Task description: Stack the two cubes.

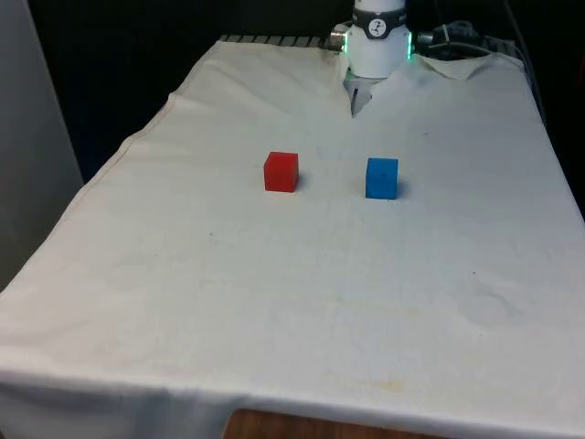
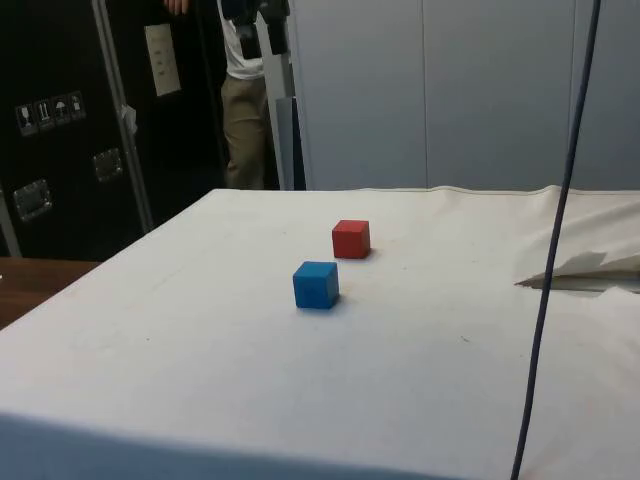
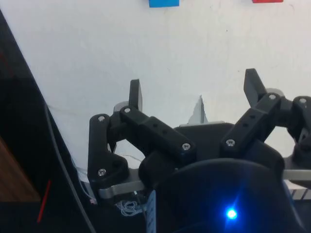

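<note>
A red cube (image 1: 281, 172) and a blue cube (image 1: 382, 177) stand apart on the white cloth, side by side near the table's middle, the red one towards the front view's left. The side view has the blue cube (image 2: 316, 285) nearer and the red cube (image 2: 351, 239) behind it. My gripper (image 3: 194, 87) is open with nothing between its fingers, high above the cloth near the table's middle. The edges of the blue cube (image 3: 164, 3) and red cube (image 3: 267, 1) show at the top of the wrist view.
The robot's base (image 1: 378, 41) stands at the table's far end, with a fold in the cloth (image 1: 358, 99) before it. A black cable (image 2: 548, 280) hangs across the side view. A person (image 2: 245, 90) stands beyond the table by the dark cabinets.
</note>
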